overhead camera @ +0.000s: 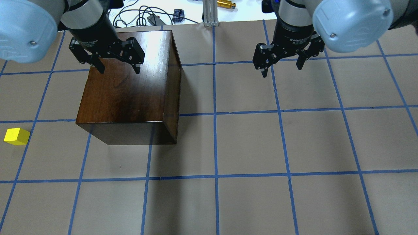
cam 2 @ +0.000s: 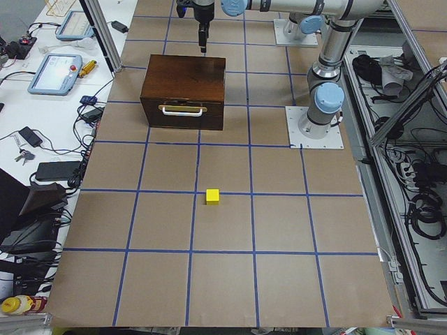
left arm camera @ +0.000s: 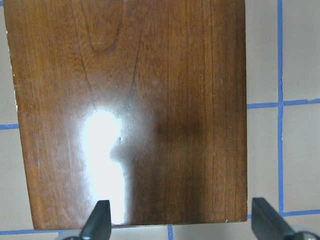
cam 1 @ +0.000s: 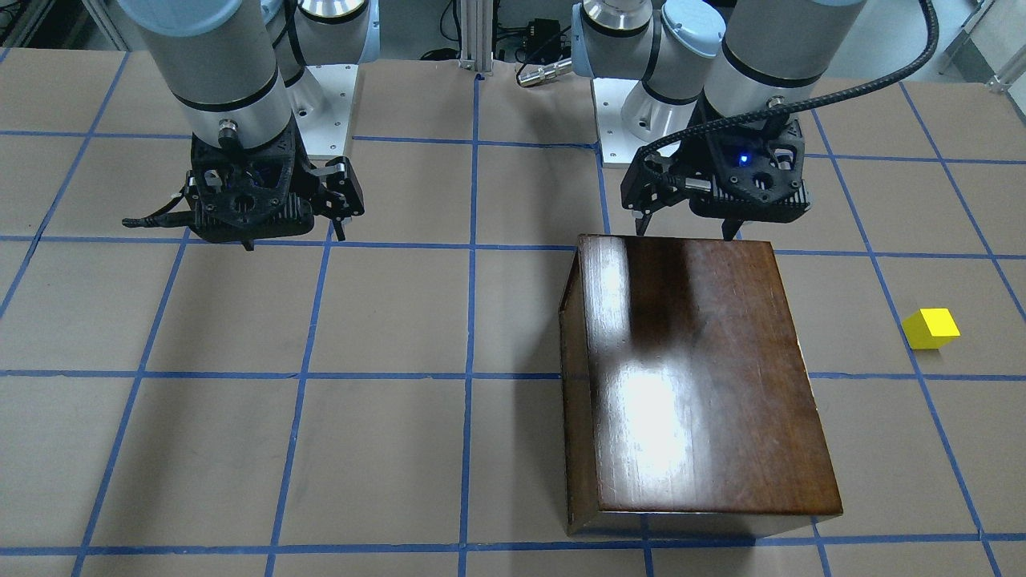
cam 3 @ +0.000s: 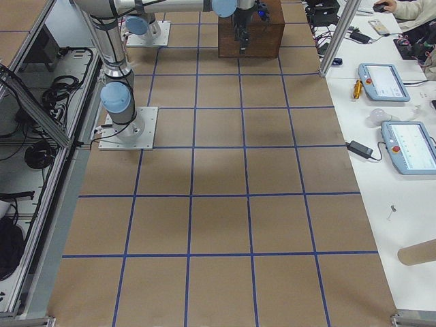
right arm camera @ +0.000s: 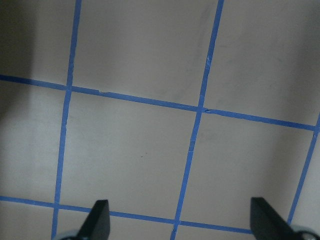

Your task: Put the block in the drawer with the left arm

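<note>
**Exterior front-facing view.** The left gripper [cam 1: 686, 231], blue light lit, hung above the robot-side edge of the wooden box [cam 1: 705, 377]. Its fingers were spread and held nothing. The right gripper [cam 1: 295, 238] hung over the bare table [cam 1: 385, 320], fingers likewise spread and empty. The block [cam 1: 931, 328] lay on the table, well apart from the box, on the side toward the robot's left.

**Overhead exterior view.** Both grippers showed a clear gap between their fingers. The block sat near the view's left edge, apart from both grippers.

**Exterior left view.** The drawer [cam 2: 183, 115] was closed flush in the box, its front panel and pale handle [cam 2: 183, 109] facing the camera. The block rested on a blue tape line [cam 2: 279, 193], well apart from that panel.

**Exterior right view.** The box stood at the far end of the table, partly behind the right gripper.

**Left wrist-mounted view.** Two fingertips [left arm camera: 97, 222] stood wide apart above the glossy box top.

**Right wrist-mounted view.** The right gripper's fingertips [right arm camera: 97, 220] stood wide apart above the taped table.
</note>
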